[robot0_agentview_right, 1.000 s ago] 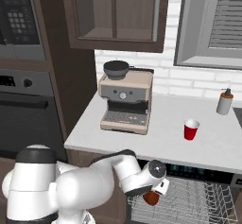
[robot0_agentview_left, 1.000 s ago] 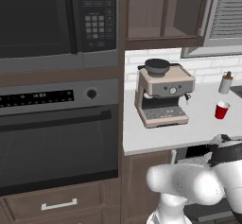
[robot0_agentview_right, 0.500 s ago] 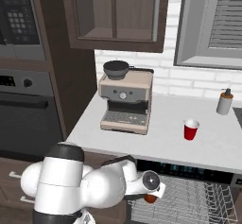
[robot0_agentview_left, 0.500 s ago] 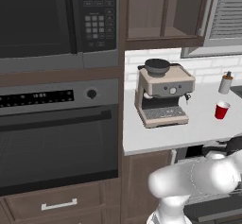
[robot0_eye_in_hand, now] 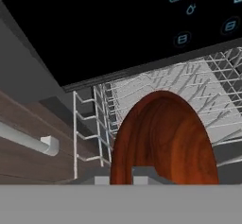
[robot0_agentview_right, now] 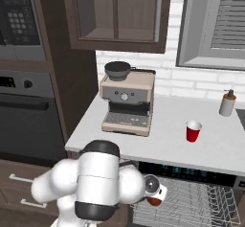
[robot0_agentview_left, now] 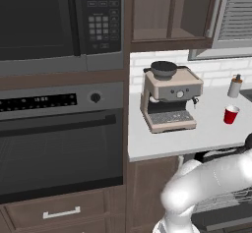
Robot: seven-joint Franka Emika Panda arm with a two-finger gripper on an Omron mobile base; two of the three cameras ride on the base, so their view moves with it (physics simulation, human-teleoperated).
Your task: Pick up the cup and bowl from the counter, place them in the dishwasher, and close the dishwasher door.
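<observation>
Your claw [robot0_agentview_right: 154,201] is clamped on the brown bowl [robot0_eye_in_hand: 163,138], holding it low over the dishwasher [robot0_agentview_right: 191,199] rack so it can drop in. The cup [robot0_agentview_right: 193,131] waits on the counter [robot0_agentview_right: 162,144], right of the coffee machine [robot0_agentview_right: 127,98].

Premises: a domestic kitchen, rendered. Evidence: a built-in microwave [robot0_agentview_left: 59,23] above a black glass-fronted oven [robot0_agentview_left: 59,148], both set in dark brown cabinetry; a light counter [robot0_agentview_right: 162,142] against a white brick backsplash [robot0_agentview_right: 158,77], carrying an espresso coffee machine [robot0_agentview_right: 127,101] and a pump bottle [robot0_agentview_right: 227,104]; a dishwasher [robot0_agentview_right: 191,197] with a wire rack beneath the counter; a shuttered window [robot0_agentview_right: 225,22].
</observation>
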